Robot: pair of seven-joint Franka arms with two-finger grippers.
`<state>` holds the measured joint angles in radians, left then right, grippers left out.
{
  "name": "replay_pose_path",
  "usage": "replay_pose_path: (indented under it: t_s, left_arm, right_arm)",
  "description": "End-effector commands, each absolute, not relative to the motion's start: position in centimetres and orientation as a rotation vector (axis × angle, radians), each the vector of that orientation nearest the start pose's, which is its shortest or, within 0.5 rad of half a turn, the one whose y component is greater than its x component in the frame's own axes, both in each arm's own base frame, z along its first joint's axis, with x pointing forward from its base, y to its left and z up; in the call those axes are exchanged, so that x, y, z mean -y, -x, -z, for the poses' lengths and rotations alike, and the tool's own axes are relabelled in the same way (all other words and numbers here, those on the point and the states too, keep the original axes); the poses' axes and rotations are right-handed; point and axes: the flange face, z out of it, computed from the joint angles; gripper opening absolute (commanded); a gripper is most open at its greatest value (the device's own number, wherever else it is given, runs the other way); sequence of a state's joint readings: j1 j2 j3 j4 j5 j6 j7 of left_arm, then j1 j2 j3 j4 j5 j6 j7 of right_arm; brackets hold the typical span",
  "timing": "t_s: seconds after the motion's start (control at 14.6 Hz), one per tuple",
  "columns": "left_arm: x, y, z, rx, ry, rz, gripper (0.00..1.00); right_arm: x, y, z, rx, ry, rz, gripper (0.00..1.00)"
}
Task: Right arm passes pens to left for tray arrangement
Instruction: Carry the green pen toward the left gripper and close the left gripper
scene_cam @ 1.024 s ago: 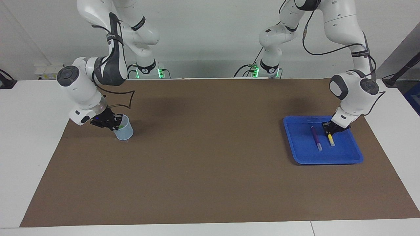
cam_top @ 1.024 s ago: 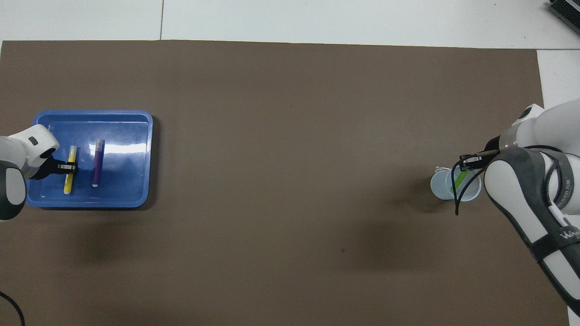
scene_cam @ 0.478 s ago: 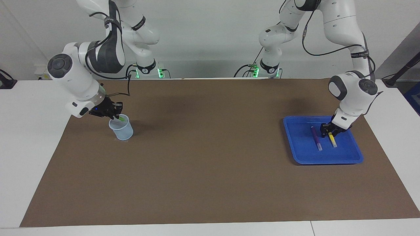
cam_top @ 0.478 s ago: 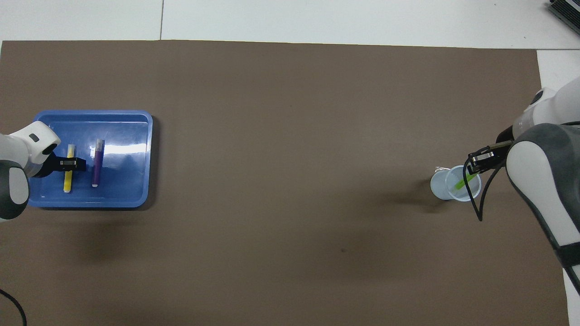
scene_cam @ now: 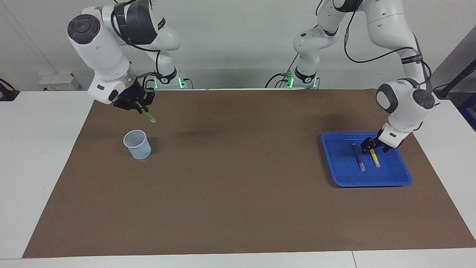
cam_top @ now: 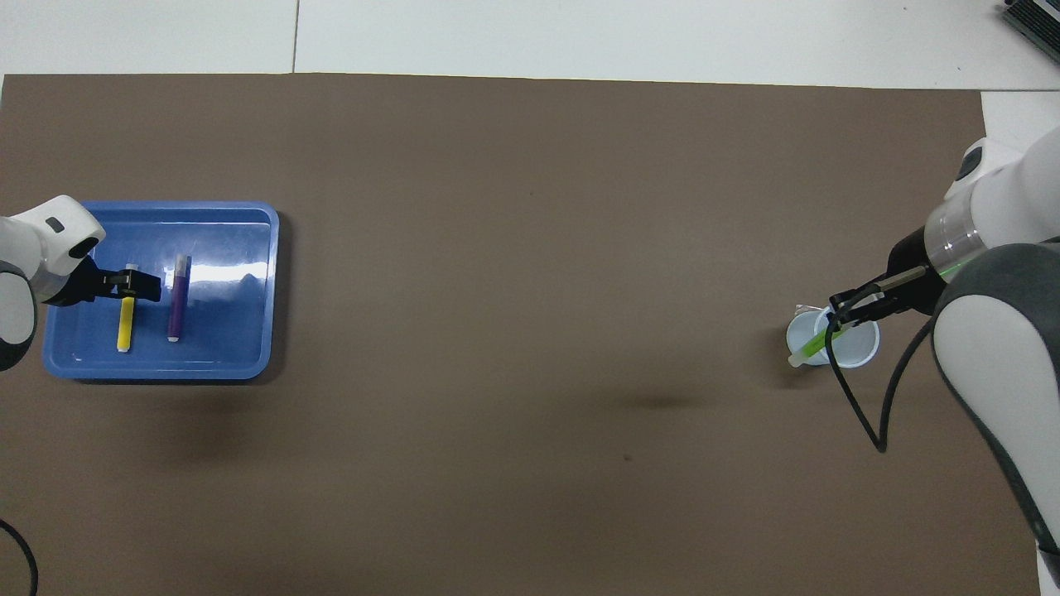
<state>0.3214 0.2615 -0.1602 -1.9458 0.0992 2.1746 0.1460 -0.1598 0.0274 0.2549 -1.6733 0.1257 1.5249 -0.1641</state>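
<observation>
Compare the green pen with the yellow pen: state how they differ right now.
The green pen hangs tilted in the air, gripped at its upper end by the shut right gripper; the yellow pen lies flat in the blue tray, beside the purple pen. The green pen is above the light-blue cup; the yellow pen lies free under the open left gripper. Both are slim markers with a pale end.

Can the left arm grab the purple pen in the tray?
Probably yes. The left gripper is open, low over the yellow pen in the tray, and the purple pen lies uncovered right beside it.
</observation>
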Motion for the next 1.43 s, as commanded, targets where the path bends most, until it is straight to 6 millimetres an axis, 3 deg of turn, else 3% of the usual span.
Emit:
replay_pose_path:
  t_s: [0.0,0.2,0.41,0.68,1.02,1.23,1.37]
  left_arm:
    - [-7.2,-60.5,-37.1,0.114,3.126,-0.132,1.0]
    - [-3.5,-60.1,-39.4,0.313,3.175,-0.203,1.0]
    - [0.0,-59.6,-42.0,0.634,3.219,-0.239,1.0]
    - [5.3,-58.6,-44.6,0.982,3.187,-0.3,1.0]
    - [11.0,-56.7,-48.7,1.47,3.076,-0.422,1.0]
    - [13.3,-55.8,-50.3,1.723,2.969,-0.476,1.0]
    - [13.7,-55.2,-51.7,1.907,2.902,-0.534,1.0]
  right_arm:
    - [-7.4,-55.0,-56.0,0.135,2.817,-0.267,0.0]
    - [-10.3,-54.9,-56.1,-0.192,2.665,-0.29,0.0]
    - [-13.7,-54.9,-56.0,-0.428,2.502,-0.256,0.0]
    - [-20.7,-54.0,-56.2,-0.608,2.43,-0.206,0.0]
    - [-27.3,-51.7,-55.5,-0.759,2.33,-0.11,0.0]
    - [-30.2,-49.7,-54.8,-0.822,2.283,-0.051,0.0]
    - [-32.0,-48.8,-54.9,-0.866,2.242,-0.033,0.0]
